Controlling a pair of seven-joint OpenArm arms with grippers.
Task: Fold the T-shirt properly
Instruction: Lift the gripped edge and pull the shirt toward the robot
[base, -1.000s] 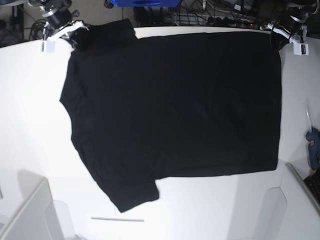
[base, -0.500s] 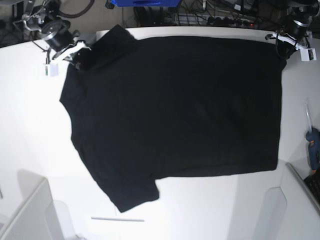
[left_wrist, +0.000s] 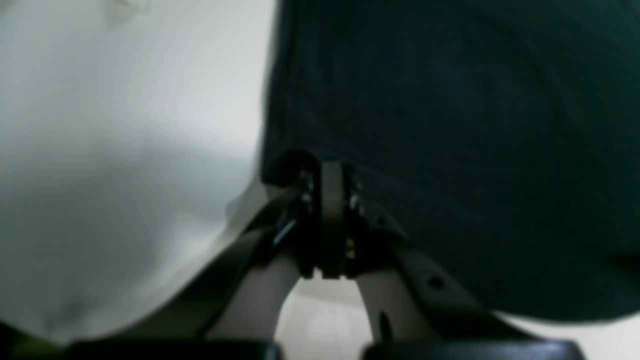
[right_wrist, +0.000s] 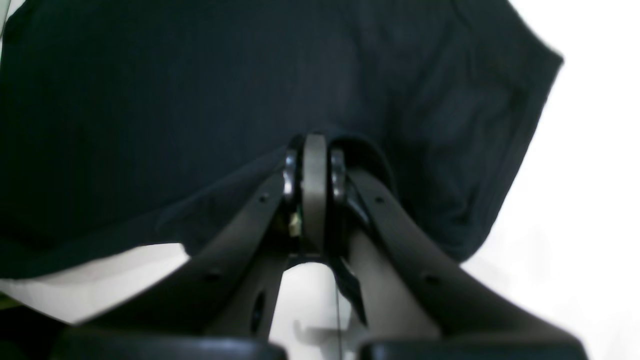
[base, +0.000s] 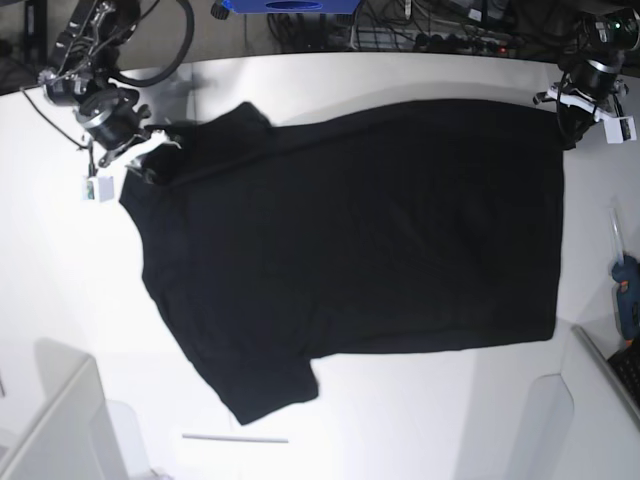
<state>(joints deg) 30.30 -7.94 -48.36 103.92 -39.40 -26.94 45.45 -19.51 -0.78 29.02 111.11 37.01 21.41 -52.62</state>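
Observation:
The black T-shirt (base: 360, 230) lies spread, plain side up, on the white table (base: 60, 280), collar end to the left and hem to the right. My right gripper (base: 150, 162), at the far left, is shut on the cloth beside the far sleeve; in the right wrist view its fingers (right_wrist: 315, 150) pinch a fold of the T-shirt (right_wrist: 150, 100). Over at the far right, my left gripper (base: 568, 120) is shut on the far hem corner. The left wrist view shows the T-shirt (left_wrist: 450, 100) bunched at the closed tips of that gripper (left_wrist: 330, 172).
A blue hand tool (base: 627, 300) lies at the right table edge, with a dark device in the lower right corner. A thin white strip (base: 235, 438) lies near the front edge. Grey panels (base: 50, 430) rise at the lower left. Cables and a blue box (base: 290, 5) sit behind the table.
Both grippers have drawn the shirt's far edge toward the near side. The right one moved farther, so that edge now slants and bare table shows behind it.

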